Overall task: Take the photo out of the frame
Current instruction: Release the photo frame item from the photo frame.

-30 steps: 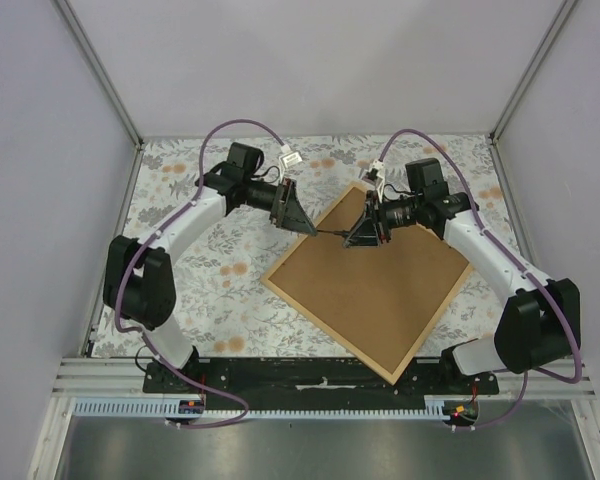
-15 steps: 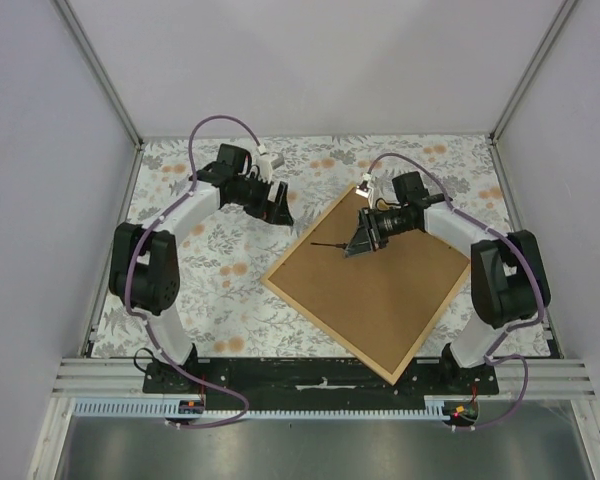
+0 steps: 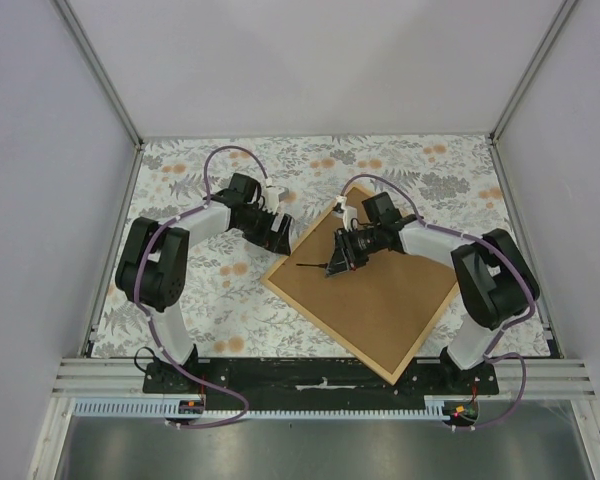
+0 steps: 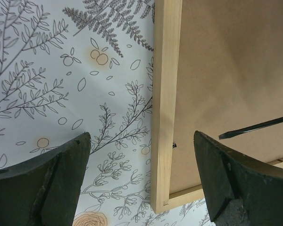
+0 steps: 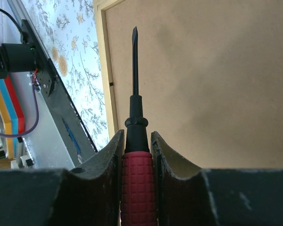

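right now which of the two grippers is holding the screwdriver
The right gripper: its jaws are closed on the red-handled screwdriver over the brown back of the frame. The left gripper is open and empty by the frame's edge.

You have one frame (image 3: 365, 290) here, and one screwdriver (image 5: 137, 141) with a single black shaft and a single red handle. Count two arms: one left arm (image 3: 195, 220), one right arm (image 3: 430, 238). Each ends in a pair, two left fingers (image 4: 47, 179) and two right fingers (image 5: 108, 174), four altogether. One flower-printed surface (image 3: 200, 300) lies beneath, and there are two purple cables (image 3: 230, 149), one per arm.
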Robot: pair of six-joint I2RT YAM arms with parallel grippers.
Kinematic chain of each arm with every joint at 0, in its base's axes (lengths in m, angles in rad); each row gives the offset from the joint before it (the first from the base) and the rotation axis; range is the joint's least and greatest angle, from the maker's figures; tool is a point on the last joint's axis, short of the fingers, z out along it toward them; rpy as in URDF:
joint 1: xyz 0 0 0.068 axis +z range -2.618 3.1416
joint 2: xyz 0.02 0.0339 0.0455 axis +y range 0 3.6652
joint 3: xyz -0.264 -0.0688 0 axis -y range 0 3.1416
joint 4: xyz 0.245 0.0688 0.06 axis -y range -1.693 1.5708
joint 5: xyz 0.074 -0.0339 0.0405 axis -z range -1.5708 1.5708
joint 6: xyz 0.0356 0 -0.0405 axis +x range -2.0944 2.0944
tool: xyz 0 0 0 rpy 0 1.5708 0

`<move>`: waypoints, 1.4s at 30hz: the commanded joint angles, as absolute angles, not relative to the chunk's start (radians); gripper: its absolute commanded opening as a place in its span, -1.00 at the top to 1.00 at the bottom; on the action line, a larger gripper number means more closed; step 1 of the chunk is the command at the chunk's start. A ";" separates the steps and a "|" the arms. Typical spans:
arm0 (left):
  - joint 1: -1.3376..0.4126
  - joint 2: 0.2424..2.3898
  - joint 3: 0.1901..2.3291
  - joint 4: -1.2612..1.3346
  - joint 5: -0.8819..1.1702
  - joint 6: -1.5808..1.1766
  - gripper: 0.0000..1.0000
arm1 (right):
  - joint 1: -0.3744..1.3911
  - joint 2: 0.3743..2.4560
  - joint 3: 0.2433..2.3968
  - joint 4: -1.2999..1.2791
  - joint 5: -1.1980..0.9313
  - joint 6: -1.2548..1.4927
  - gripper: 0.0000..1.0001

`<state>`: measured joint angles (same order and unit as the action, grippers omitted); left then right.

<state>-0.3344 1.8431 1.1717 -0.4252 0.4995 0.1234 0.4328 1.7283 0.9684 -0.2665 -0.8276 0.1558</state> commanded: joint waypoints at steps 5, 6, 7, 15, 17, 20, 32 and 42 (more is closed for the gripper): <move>-0.328 1.830 1.123 -0.362 0.560 0.123 -0.84 | 0.480 1.801 1.047 -0.254 -0.718 0.184 1.00; -0.324 1.832 1.120 -0.364 0.571 0.126 -0.82 | 0.489 1.819 1.061 -0.267 -0.718 0.180 1.00; -0.319 1.836 1.118 -0.367 0.584 0.129 -0.79 | 0.497 1.833 1.074 -0.276 -0.716 0.183 1.00; -0.305 1.864 1.132 -0.426 0.652 0.164 -0.46 | 0.548 1.920 1.201 -0.368 -0.715 0.169 1.00; -0.304 1.858 1.124 -0.436 0.669 0.167 -0.40 | 0.551 1.919 1.198 -0.380 -0.713 0.163 1.00; -0.304 1.847 1.112 -0.437 0.684 0.169 -0.34 | 0.549 1.898 1.180 -0.391 -0.713 0.149 1.00; -0.304 1.845 1.086 -0.411 0.670 0.150 0.07 | 0.555 1.858 1.129 -0.362 -0.792 0.129 1.00; -0.304 1.852 1.081 -0.403 0.676 0.140 0.32 | 0.572 1.924 1.178 -0.350 -0.752 0.175 1.00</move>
